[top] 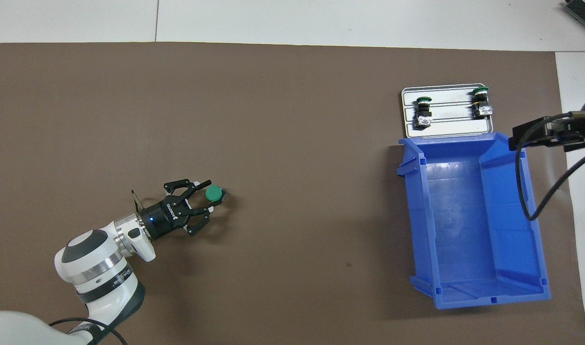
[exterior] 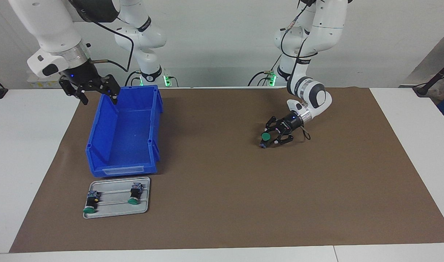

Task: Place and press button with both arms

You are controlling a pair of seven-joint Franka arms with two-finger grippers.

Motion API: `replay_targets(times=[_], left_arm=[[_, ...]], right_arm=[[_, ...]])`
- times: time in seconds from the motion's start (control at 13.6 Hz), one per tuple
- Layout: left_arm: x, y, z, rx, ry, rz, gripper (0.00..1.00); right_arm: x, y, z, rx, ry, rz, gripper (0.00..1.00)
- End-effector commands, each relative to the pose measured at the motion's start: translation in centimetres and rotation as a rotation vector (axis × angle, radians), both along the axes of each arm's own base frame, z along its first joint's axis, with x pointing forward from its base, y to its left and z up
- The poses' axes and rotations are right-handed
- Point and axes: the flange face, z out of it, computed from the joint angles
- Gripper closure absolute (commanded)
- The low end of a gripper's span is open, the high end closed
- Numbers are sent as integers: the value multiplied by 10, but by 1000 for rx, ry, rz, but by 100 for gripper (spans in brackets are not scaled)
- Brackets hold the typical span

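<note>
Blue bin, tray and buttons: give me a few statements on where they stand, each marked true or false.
1. The blue bin holds two buttons. False: it holds none; two buttons lie on the metal tray.
2. The tray lies farther from the robots than the bin. True.
3. The left claw is low over the brown mat, around a green-capped button. True.
4. The right claw is inside the bin, touching its floor. False: it hangs above the bin's rim at the robots' end.

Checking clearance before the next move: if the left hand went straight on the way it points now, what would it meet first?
The left hand points low along the mat toward the right arm's end, with the button at its fingertips. That comes first. Past it, bare brown mat shows, then the metal tray; the blue bin looks off that line, though depth is uncertain.
</note>
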Motion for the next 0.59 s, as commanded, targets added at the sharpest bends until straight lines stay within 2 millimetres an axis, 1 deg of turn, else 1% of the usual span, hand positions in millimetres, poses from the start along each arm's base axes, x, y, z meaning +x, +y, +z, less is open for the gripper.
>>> replay_targets(times=[0.0, 0.15, 0.22, 0.3, 0.44, 0.52], left_arm=[[-13, -1, 0, 1, 48, -8, 44], [-13, 2, 2, 5, 59, -36, 44], [-12, 8, 3, 13, 81, -69, 44], [-10, 23, 3, 19, 105, -84, 44], [-8, 37, 5, 13, 120, -97, 45], [-7, 40, 6, 15, 127, -100, 45]], right_arm=[[-5, -1, 1, 8, -7, 20, 1], [-5, -1, 1, 8, -7, 20, 1], [-5, -1, 1, 8, -7, 18, 1], [-5, -1, 1, 8, -7, 20, 1], [-5, -1, 1, 8, -7, 18, 1], [-5, -1, 1, 8, -7, 20, 1]])
